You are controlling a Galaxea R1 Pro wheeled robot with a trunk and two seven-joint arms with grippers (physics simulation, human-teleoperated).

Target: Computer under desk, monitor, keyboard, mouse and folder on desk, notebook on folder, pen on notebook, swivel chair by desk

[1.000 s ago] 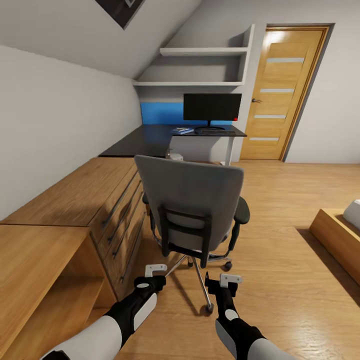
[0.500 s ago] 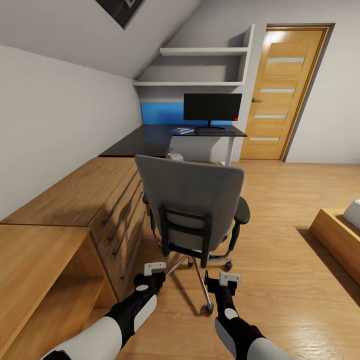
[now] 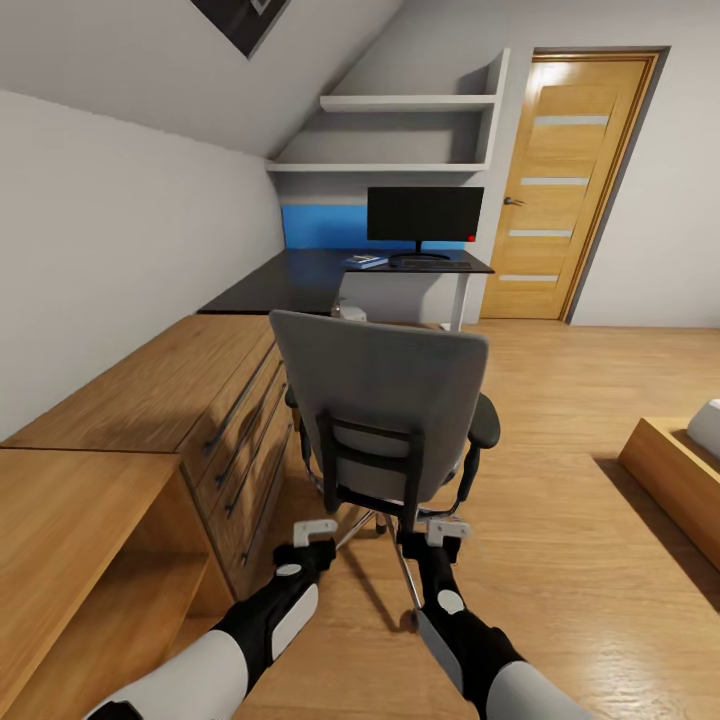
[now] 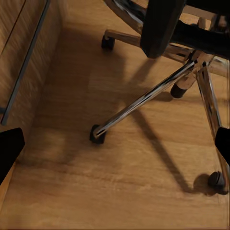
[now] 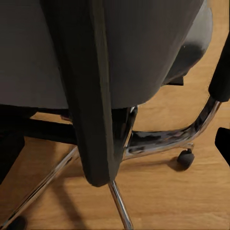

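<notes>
We find no text, label, brand, number or sign that we can read in any of the three views. The monitor [image 3: 425,215] on the desk [image 3: 300,272] shows a plain black screen with one small red spot at its lower right corner, too small for us to tell whether it carries a mark. The dark framed panel [image 3: 240,18] on the sloped ceiling is cut off at the picture's edge, and the pale shape in it forms no letter we can make out. The swivel chair [image 3: 385,400] bears no visible badge on its grey back
</notes>
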